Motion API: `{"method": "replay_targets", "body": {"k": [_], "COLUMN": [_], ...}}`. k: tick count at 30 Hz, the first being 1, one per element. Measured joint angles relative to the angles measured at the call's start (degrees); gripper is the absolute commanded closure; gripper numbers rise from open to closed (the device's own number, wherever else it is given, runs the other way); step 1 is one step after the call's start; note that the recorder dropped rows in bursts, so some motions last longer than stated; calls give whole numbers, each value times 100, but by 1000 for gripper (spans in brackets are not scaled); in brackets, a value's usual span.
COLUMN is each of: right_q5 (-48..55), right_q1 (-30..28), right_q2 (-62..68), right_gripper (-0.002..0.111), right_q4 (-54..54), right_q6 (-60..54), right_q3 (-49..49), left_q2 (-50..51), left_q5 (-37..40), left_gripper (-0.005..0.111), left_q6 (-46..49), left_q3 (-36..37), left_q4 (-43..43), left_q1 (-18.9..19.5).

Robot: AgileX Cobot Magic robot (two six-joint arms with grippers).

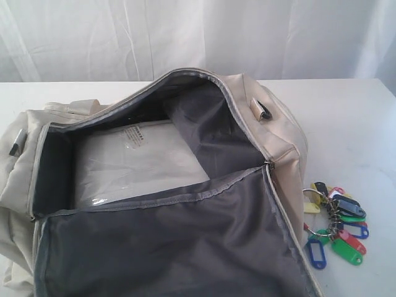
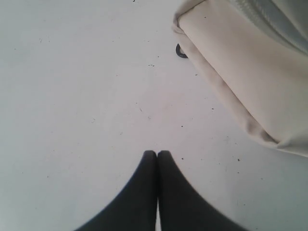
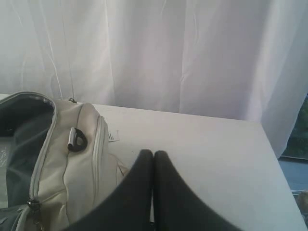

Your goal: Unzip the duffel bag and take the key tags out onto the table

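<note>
Where the flap folds toward us: dark grey lining (image 1: 167, 247) is spread wide and the zip is undone, so the duffel bag (image 1: 281, 133) gapes open!
Key tags (image 1: 337, 230): out of the bag, lying on the table (image 1: 352, 124) just beside the bag's right end. Blue, green, red, yellow and black tags are bunched on metal rings.
Bag interior: a flat pale packet (image 1: 139, 162) in clear wrap lies on the bottom, with dark lining all round it.
Left gripper (image 2: 157, 153): jaws nearly shut with a thin gap between them, over bare table, the bag's cream corner near.
Right gripper (image 3: 153, 153): jaws clenched and empty, over the table beside the bag's end.
Strap clip (image 1: 263, 110): dark, sitting on the cream top of the bag's right end.
Far side: the white table runs back to a white curtain (image 1: 185, 37).
</note>
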Motion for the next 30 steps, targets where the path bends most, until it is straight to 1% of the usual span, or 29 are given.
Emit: {"method": "replay_targets", "body": {"k": [20, 24, 26, 30], "right_q5": [0, 0, 0, 0], "right_q1": [0, 0, 0, 0], "right_q2": [0, 0, 0, 0], "right_gripper": [108, 108, 108, 108], "right_q4": [0, 0, 0, 0], "right_q6": [-5, -5, -5, -5], "right_q3": [0, 0, 0, 0], "left_q2": [-10, -10, -10, -10], "left_q5": [-41, -218, -435, -1257], "left_gripper": [107, 107, 107, 107], "left_q6": [0, 0, 0, 0], "left_q3": [11, 46, 97, 143], "left_q4": [0, -56, -457, -1888], "left_q1": [0, 0, 0, 0]}}
